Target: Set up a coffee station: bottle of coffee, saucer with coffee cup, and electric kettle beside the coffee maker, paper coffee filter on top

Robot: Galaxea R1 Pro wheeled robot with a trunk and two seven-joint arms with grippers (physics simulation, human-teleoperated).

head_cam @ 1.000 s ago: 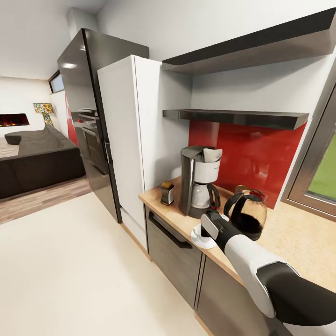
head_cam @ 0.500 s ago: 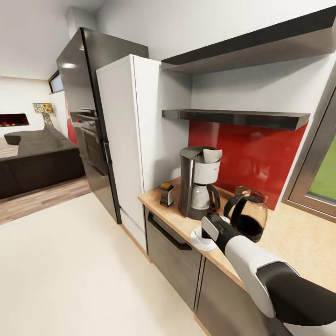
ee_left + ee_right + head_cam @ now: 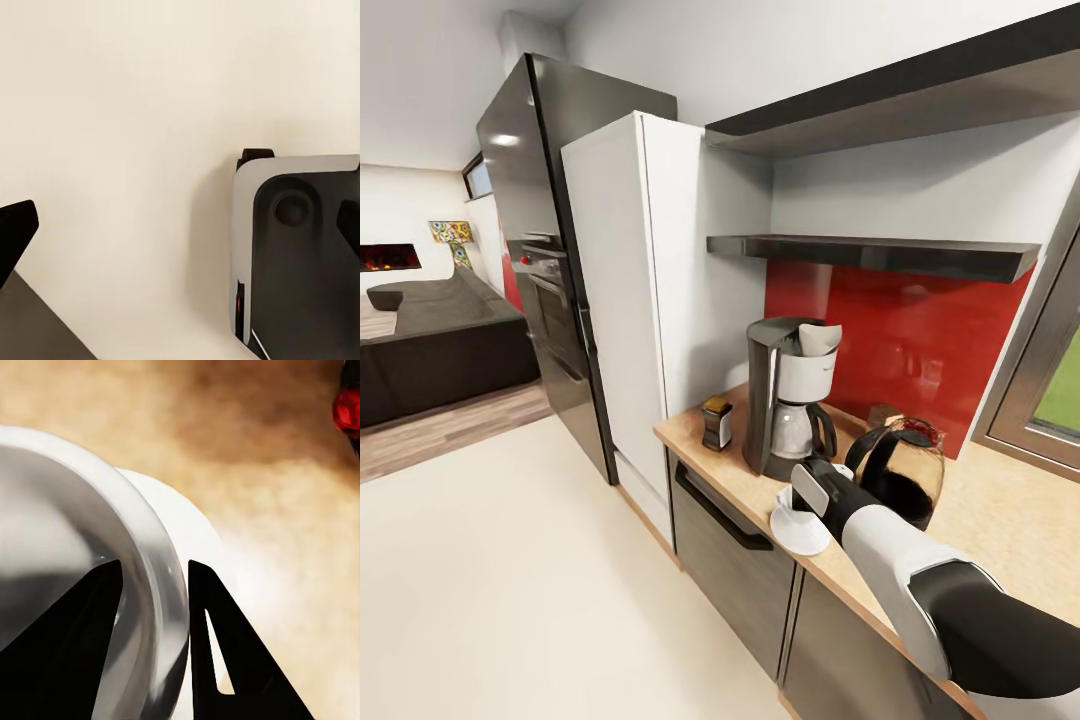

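The coffee maker [image 3: 785,400] stands on the kitchen countertop [image 3: 1000,520], with the paper coffee filter [image 3: 818,338] on top of it. Left of the machine is the bottle of coffee [image 3: 716,423]; right of it is the electric kettle [image 3: 900,468]. The saucer [image 3: 798,532] lies in front of the machine, near the counter's edge. My right gripper [image 3: 800,492] is above it. In the right wrist view this gripper [image 3: 154,570] is shut on the rim of the coffee cup [image 3: 67,540], one finger inside and one outside, over the saucer [image 3: 206,547]. My left gripper [image 3: 180,225] hangs open over the floor.
A white tall cabinet [image 3: 630,290] and a dark fridge [image 3: 540,220] close the counter's left end. The kitchen shelf [image 3: 860,252] runs above the red backsplash [image 3: 910,350], with another shelf higher up. A small brown box [image 3: 880,412] sits behind the kettle. Dark cabinet fronts [image 3: 730,550] are below.
The whole view has shifted a little, so the head camera moved. The right gripper stays on the cup over the saucer; the things on the counter have not moved.
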